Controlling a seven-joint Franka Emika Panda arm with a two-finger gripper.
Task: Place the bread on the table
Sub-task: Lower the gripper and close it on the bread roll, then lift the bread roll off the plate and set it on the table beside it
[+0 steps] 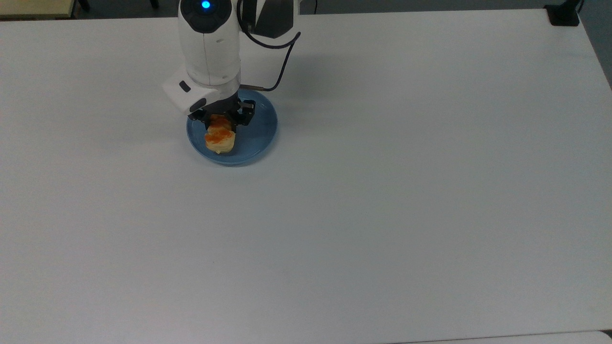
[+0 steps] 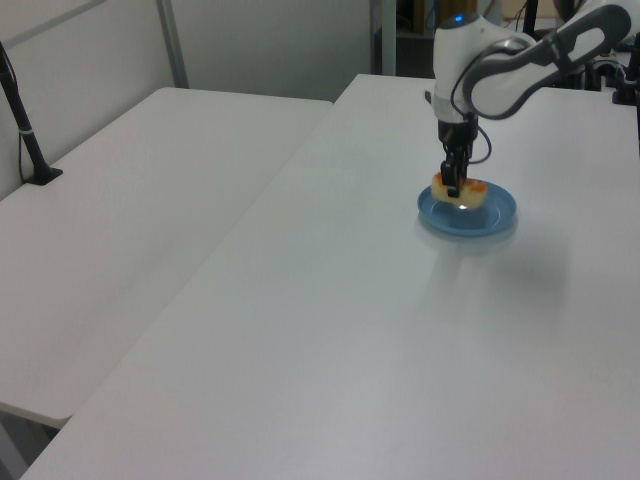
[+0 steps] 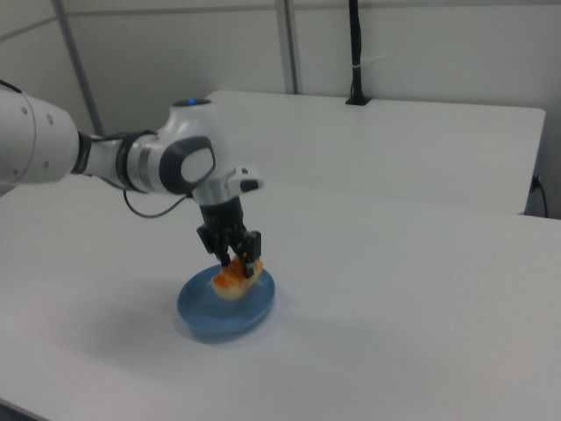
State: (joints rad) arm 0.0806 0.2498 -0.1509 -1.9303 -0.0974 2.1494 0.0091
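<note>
The bread, a pale-yellow loaf with orange-red patches, is held just above the blue plate with its free end tilted down. My gripper points straight down and is shut on the bread's far end. The left view shows the bread raised off the plate under the gripper. In the right view the bread hangs from the gripper over the plate. The white table spreads wide around the plate.
A black cable loops from the wrist toward the arm's base at the far edge. A black post base sits at the top view's far right corner. A second white table adjoins on the left view's left.
</note>
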